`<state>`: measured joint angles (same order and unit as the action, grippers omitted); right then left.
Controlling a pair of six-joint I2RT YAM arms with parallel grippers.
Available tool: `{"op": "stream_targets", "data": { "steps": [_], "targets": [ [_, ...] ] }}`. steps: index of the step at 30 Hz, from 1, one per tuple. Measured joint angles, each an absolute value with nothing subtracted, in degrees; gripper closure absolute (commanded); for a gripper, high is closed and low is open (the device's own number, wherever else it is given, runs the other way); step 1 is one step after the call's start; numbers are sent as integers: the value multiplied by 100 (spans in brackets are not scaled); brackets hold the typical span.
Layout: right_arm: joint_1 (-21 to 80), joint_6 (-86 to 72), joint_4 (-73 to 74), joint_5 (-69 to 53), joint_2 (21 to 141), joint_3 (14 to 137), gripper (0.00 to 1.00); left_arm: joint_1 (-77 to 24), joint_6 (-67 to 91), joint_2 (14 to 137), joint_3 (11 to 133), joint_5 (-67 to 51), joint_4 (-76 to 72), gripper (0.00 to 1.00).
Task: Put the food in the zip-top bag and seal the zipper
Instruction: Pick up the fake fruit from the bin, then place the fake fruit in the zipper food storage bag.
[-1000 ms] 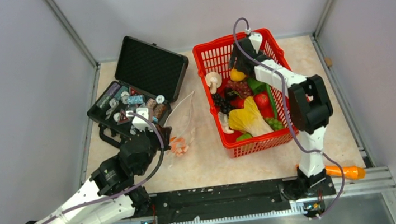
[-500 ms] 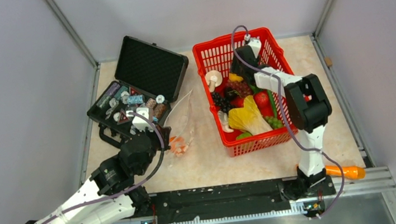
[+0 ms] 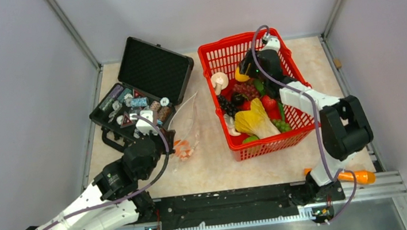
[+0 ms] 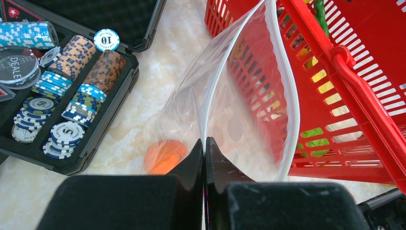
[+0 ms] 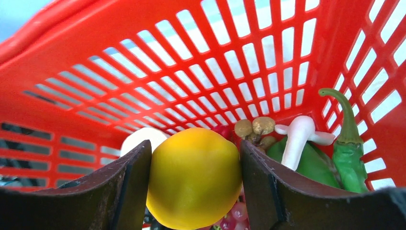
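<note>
Yellow lemon (image 5: 194, 177) sits gripped between right fingers (image 5: 125, 191), red basket (image 5: 191, 57) wall close ahead.

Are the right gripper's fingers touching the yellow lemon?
Touching. The right wrist view shows both fingers pressed flush against the lemon on its two sides, with no gap visible.

Left arm low, left gripper (image 4: 205, 143) pinched tight, right arm extended forward, right gripper (image 5: 194, 158) clamped part-way

Right end effector (image 3: 244, 74) at yellow lemon (image 3: 240, 78) in red basket (image 3: 222, 55); zip-top bag (image 3: 188, 121) beside black case (image 3: 152, 68).
</note>
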<state>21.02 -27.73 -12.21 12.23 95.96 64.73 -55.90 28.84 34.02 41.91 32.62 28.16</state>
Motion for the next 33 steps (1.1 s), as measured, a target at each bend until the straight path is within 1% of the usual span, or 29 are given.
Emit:
{"op": "stream_targets", "data": {
  "steps": [7,10,21,25,33],
  "targets": [
    [2097,-2921,-1413,871,8938,5870,75,-5590,2882,3444,4191,3260,2816,100],
    [2097,-2967,-1369,751,8444,5535,75,-5590,2882,3465,4189,3260,2814,100],
    [2263,-3022,-1382,148,6606,5295,75,-5590,2862,3653,4202,3214,2698,100],
    [2829,-2895,-1369,-67,6294,5293,75,-5588,2860,3809,4259,3181,2679,100],
    [4115,-2206,-1533,-231,6200,5234,75,-5588,2867,3889,4287,3081,2655,100]
  ]
}}
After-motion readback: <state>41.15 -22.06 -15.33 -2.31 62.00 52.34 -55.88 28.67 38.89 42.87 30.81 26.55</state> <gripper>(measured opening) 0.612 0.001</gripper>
